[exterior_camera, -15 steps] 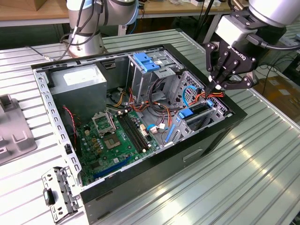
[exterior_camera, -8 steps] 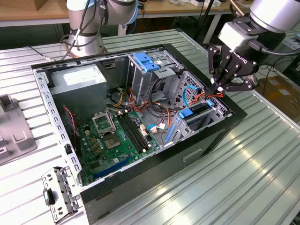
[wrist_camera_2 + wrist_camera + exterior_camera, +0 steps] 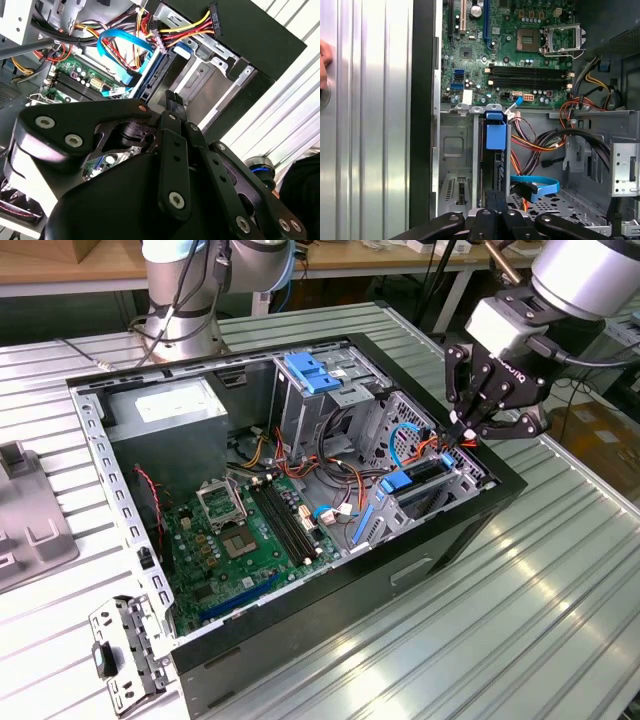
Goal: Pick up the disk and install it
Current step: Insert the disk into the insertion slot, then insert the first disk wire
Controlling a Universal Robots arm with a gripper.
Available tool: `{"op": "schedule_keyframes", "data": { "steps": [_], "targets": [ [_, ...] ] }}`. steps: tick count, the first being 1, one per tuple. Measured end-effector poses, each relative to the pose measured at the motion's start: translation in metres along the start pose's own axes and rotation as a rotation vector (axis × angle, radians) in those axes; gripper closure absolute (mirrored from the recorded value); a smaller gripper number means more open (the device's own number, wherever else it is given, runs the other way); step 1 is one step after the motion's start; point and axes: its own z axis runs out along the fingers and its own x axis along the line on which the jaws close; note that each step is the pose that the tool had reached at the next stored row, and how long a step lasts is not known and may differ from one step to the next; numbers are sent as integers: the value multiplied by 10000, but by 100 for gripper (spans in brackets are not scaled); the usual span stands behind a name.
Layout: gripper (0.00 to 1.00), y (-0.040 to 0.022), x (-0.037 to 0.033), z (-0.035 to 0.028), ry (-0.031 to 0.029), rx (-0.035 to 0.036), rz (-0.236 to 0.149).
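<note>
Hovering, in the exterior view, with the gripper point(image 3: 462, 430) low over the right-hand edge of the open computer case point(image 3: 440, 540), fingers drawn together with nothing seen between them. Finding the disk point(image 3: 420, 472) just below and ahead of the fingertips, standing on edge in its bay, blue rails showing, apparently already in the slot rather than being carried.

Looking along the hand in the second wrist view: keeping the gripper point(image 3: 172, 102) pinched closed, tips close to the end of the disk point(image 3: 152, 80), though touching or just apart cannot be told. Noting red and yellow wires point(image 3: 185, 30) running beyond the fingertips, above the bay.

Looking past the closed gripper point(image 3: 496, 197) in the first wrist view: seeing the disk point(image 3: 497, 165) directly ahead of the tips, on edge between the bay's metal walls, with its blue tab point(image 3: 496, 136) at the far end and the circuit board point(image 3: 520, 60) further beyond. Noting a flat blue cable point(image 3: 540, 184) lying just beside the hand.

Judging the pick-up done and the installing step in hand, likely the final seating. Calling, by that reading, for a straight, gentle press along the slot, keeping clear of wires and cable.
</note>
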Motion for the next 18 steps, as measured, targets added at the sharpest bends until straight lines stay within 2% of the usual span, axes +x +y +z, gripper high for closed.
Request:
{"op": "schedule_keyframes", "data": {
  "steps": [7,18],
  "targets": [
    [89,-57,4,35,0,0,0],
    [89,-62,4,37,0,0,0]
  ]
}}
